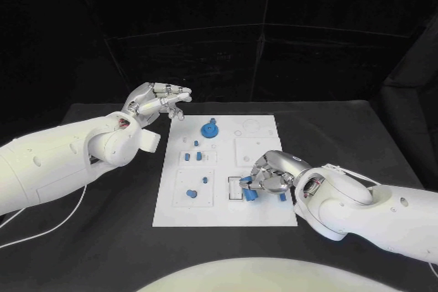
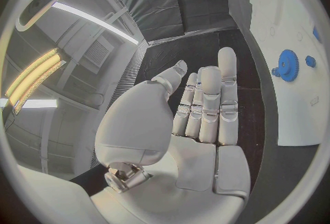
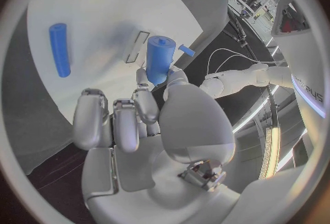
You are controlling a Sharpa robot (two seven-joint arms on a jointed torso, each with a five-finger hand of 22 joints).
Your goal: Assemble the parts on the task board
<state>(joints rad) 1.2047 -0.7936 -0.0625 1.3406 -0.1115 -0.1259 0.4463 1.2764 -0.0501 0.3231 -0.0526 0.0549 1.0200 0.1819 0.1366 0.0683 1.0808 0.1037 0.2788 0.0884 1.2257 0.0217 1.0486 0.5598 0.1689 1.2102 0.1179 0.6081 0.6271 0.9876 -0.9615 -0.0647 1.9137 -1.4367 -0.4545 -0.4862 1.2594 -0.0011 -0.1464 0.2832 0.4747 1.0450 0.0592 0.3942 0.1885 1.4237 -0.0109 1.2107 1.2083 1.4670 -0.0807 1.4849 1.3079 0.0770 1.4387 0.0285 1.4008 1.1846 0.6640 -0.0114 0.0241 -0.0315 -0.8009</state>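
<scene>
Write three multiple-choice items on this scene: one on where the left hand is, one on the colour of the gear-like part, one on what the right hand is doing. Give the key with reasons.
1. Where is the left hand?
A. Off the far left corner of the task board
B. Over the board's near right corner
C. Flat on the board's middle

2. What colour is the gear-like part?
A. Grey
B. Blue
C. Red

3. What is the right hand doing?
A. Lying flat, holding nothing
B. Pressing the gear
C. Holding a blue cylinder

Key: A, the head view shows it beyond that corner; B, it is plainly blue; C, the right wrist view shows the cylinder between thumb and fingers.
</scene>
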